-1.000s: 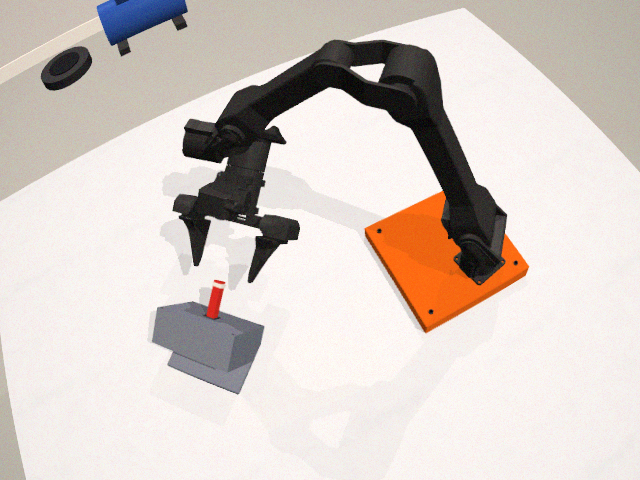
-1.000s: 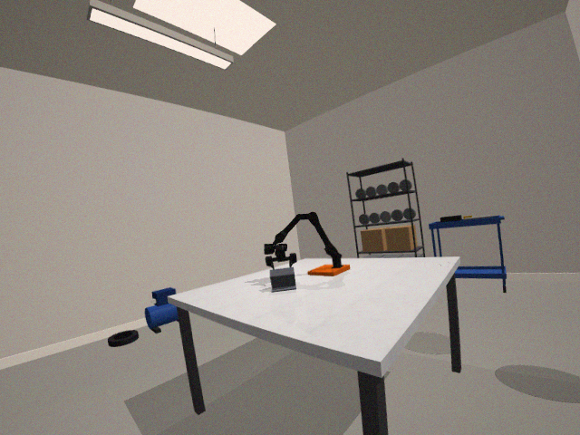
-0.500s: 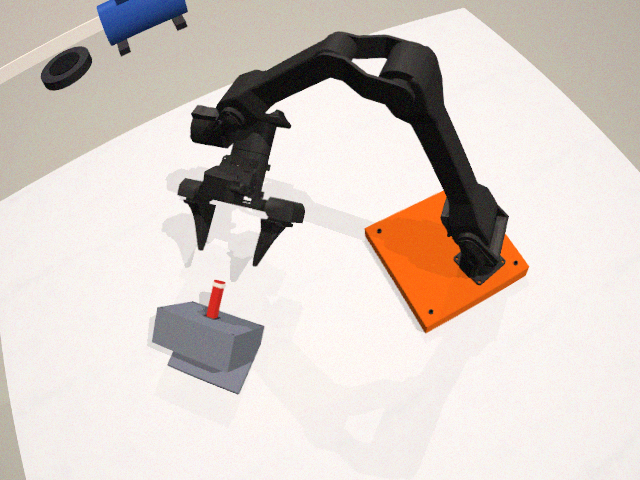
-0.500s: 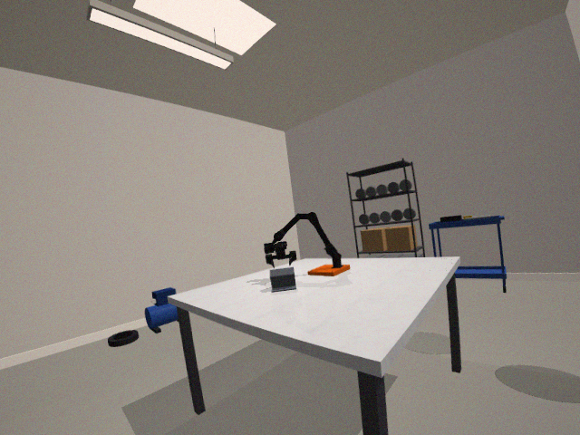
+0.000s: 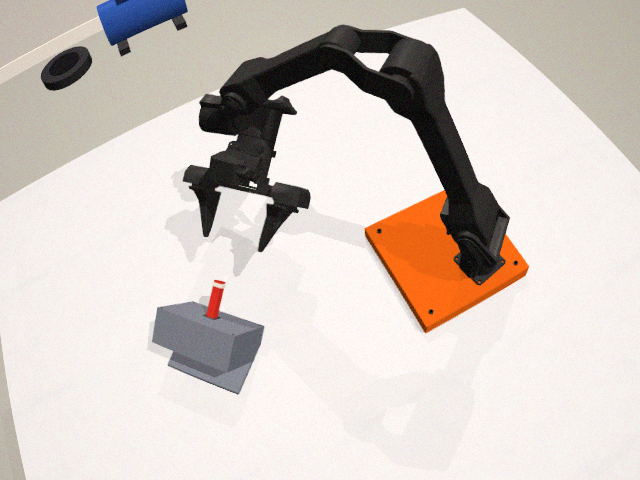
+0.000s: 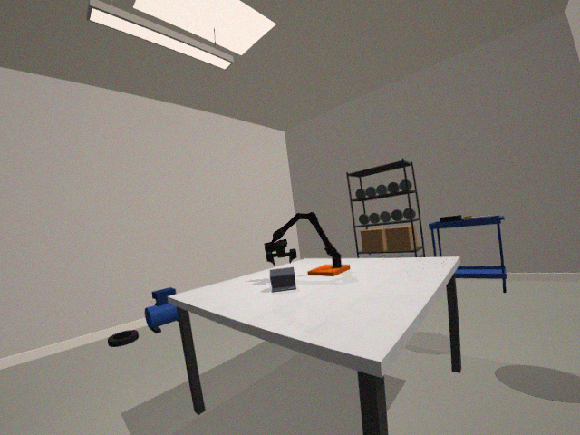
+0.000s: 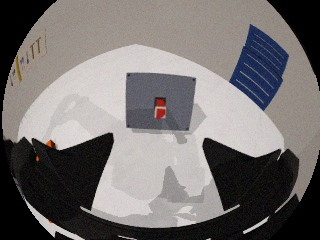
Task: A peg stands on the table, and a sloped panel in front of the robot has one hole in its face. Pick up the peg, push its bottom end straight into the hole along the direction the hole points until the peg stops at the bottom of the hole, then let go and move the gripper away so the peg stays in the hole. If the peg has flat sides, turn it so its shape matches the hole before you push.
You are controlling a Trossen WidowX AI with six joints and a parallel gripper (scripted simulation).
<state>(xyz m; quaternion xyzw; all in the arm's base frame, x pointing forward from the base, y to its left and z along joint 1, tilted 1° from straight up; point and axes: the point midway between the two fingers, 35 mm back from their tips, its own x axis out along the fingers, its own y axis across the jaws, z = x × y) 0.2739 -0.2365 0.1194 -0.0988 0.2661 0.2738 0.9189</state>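
The red peg (image 5: 214, 303) (image 7: 160, 111) with a white band near its top stands in the hole of the grey sloped panel (image 5: 193, 338) (image 6: 283, 279) (image 7: 142, 95). Its lower end is hidden inside the hole; its upper part sticks out of the face, slightly tilted in the top view. How deep the hidden end sits cannot be seen. My gripper (image 5: 233, 243) (image 6: 281, 263) (image 7: 159, 140) is wide open and empty. It is above the panel and back from the peg, and its fingers do not touch the peg.
The orange base plate (image 5: 408, 268) (image 6: 321, 270) under the arm lies on the white table (image 5: 516, 387) (image 6: 355, 309), to the right of the panel in the top view. A blue tank, a black ring, a shelf rack and a blue cart stand away from the table.
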